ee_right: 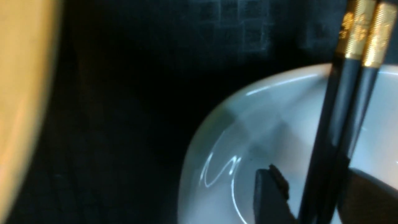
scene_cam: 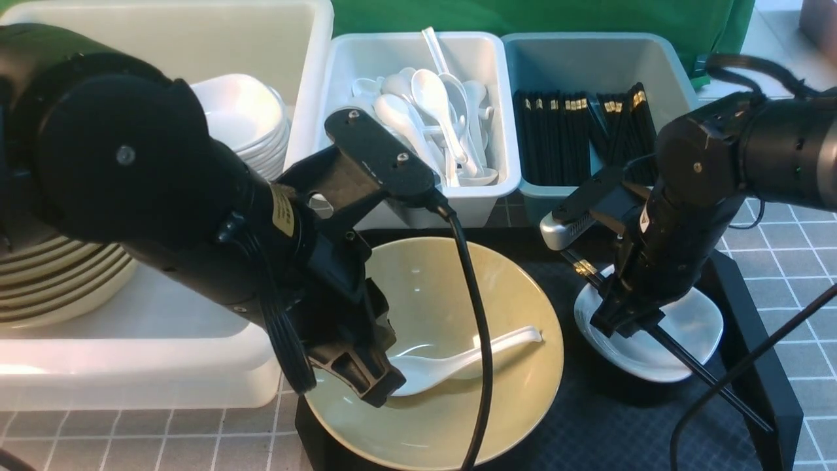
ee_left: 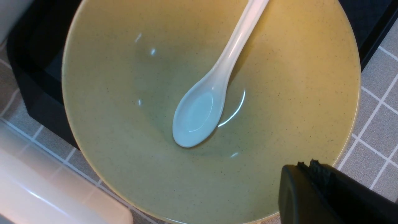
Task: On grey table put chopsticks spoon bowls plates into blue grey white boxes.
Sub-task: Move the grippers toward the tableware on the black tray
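White plastic is forming the large box (scene_cam: 163,353) sitting at the far left. It is holding a stack of tan-rimmed plates (scene_cam: 59,281), with a stack of white bowls (scene_cam: 242,118) behind them. Just right of it, the left gripper (scene_cam: 373,386) is hanging over the near left side of a yellow-green bowl (scene_cam: 523,366), which is sitting on a black tray (scene_cam: 588,425). A dark finger (ee_left: 311,189) is showing at the edge of the left wrist view, and these jaws are shut together on nothing. A white spoon (scene_cam: 444,373) is lying inside the bowl, with its scoop at the bottom and its handle leaning up toward the right wall. The finger is sitting apart from it.

Behind the bowl, a smaller white box (scene_cam: 405,46) is holding a heap of spoons (scene_cam: 425,104). Beside it on the right, a blue-grey box (scene_cam: 588,59) is holding black chopsticks (scene_cam: 575,131) with gold bands.

Further right, the right gripper (scene_cam: 621,324) is reaching down into a small white plate (scene_cam: 700,320) on the same tray. A chopstick pair (scene_cam: 693,363) is lying across this plate, gold ends pointing far left and tips running over the near right rim. These jaws are standing apart, one finger on each side of the pair, with a sliver of plate showing between one finger and the sticks. Grey tiled table (scene_cam: 785,261) is showing around the tray.
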Motion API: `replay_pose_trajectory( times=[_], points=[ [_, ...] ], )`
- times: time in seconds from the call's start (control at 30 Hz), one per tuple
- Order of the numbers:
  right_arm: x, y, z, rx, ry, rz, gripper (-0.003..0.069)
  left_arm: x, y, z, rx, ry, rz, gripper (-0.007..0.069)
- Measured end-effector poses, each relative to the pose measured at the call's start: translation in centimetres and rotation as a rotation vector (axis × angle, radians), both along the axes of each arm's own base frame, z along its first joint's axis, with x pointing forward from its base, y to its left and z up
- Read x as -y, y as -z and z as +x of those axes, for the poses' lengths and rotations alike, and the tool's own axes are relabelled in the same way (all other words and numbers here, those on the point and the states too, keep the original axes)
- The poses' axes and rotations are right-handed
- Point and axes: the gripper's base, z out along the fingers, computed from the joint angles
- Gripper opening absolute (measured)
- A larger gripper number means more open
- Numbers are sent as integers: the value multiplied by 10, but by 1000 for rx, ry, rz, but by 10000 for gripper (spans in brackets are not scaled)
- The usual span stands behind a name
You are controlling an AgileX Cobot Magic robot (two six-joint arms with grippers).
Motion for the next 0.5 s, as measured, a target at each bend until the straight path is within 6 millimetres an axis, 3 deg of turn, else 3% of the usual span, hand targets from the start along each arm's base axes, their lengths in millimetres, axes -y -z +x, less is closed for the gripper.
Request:
replay_pose_trajectory(
  times=[0.1,0.2,0.4,0.47,0.5],
  points=[
    [0,3,0,-8,2,-3,262,0,0,0,3,-1,-3,-11],
    [0,2,0,-17,7,-7,158,0,0,0,6,1,-3,-11],
    [-1,-11,3,-32,17,-17,153,1,0,1,10,1,-6,-11],
    [-1,-23,5,-14,19,-10,153,1,-1,1,13,-7,-13,-11],
    [-2,-38,6,22,20,5,153,2,-2,3,20,-19,-25,-11]
  ],
)
